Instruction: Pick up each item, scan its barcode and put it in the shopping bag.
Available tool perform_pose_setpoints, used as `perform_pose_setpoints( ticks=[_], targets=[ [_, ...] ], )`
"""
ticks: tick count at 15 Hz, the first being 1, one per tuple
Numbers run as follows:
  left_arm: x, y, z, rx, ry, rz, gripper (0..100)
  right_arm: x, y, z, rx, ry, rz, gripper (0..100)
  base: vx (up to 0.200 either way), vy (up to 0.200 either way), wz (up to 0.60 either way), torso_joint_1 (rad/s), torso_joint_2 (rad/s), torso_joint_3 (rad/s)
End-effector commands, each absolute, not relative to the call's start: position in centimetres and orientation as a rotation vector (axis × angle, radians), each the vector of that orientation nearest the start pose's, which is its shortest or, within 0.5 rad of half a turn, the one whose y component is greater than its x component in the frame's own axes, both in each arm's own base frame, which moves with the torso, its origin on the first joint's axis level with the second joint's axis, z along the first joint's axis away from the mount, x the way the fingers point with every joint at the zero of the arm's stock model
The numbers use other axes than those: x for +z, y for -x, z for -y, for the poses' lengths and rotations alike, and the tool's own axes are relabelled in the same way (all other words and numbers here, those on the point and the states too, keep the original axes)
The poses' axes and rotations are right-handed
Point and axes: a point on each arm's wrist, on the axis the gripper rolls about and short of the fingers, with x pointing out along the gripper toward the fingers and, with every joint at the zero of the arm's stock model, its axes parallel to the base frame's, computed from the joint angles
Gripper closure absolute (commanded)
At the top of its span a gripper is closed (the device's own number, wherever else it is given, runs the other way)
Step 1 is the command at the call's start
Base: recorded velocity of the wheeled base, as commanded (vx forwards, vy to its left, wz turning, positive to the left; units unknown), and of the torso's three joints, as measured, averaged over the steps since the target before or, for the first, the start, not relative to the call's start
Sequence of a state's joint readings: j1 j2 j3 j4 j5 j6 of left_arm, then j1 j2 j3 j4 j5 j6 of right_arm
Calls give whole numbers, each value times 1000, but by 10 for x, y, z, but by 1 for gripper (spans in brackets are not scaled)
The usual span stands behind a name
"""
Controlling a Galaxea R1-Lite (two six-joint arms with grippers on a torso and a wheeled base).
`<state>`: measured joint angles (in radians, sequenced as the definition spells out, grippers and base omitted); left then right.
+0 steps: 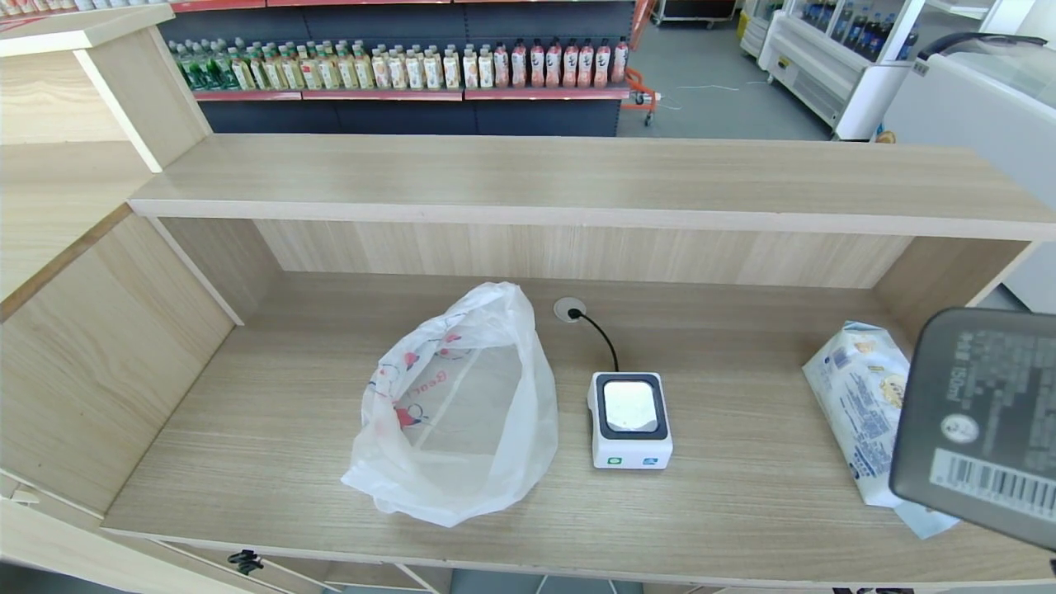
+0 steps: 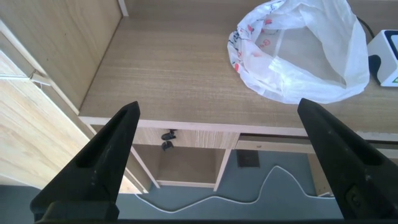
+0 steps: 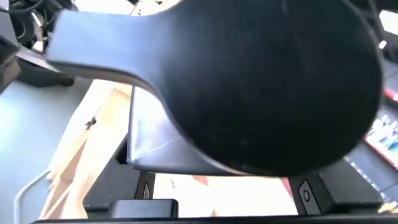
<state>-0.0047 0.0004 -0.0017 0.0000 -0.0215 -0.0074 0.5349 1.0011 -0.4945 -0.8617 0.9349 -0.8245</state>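
- On the bench [image 1: 742, 503]: the shopping bag [image 1: 462, 412] lies open, seemingly empty, with the scanner [image 1: 630, 419] just beside it.
- The dark pack [image 1: 982, 421] is raised at right, barcode showing, right jaws clamped on it; I judge it unscanned.
- The white-blue packet [image 1: 858, 396] waits.
- Left jaws are apart and empty, at the bench's front edge.

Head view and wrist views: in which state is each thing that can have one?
shopping bag: mouth open, slumped on the counter.
scanner: window facing up, uncovered, cable attached.
blue-white packet: lying on the counter.
dark item: held in the air, barcode visible.
left gripper: open, empty.
right gripper: shut on dark item.
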Motion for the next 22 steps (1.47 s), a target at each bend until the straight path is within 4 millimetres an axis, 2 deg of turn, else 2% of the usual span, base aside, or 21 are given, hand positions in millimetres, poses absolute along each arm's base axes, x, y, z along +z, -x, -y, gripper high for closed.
perform_pose_setpoints(
  ticks=[1,6,11,18,22],
  targets=[
    [76,23,0,-26,8,1,0,269,-88,-81,1255,728,1002,100,0,0,0,0,0,0],
    [76,23,0,-26,8,1,0,277,-91,-91,1257,769,1090,100,0,0,0,0,0,0],
    [76,23,0,-26,8,1,0,285,-88,-89,1209,804,1150,100,0,0,0,0,0,0],
    [76,23,0,-28,8,1,0,280,-90,-98,1302,772,1096,100,0,0,0,0,0,0],
    [76,23,0,-28,8,1,0,280,-101,-107,1315,770,1071,100,0,0,0,0,0,0]
  ],
)
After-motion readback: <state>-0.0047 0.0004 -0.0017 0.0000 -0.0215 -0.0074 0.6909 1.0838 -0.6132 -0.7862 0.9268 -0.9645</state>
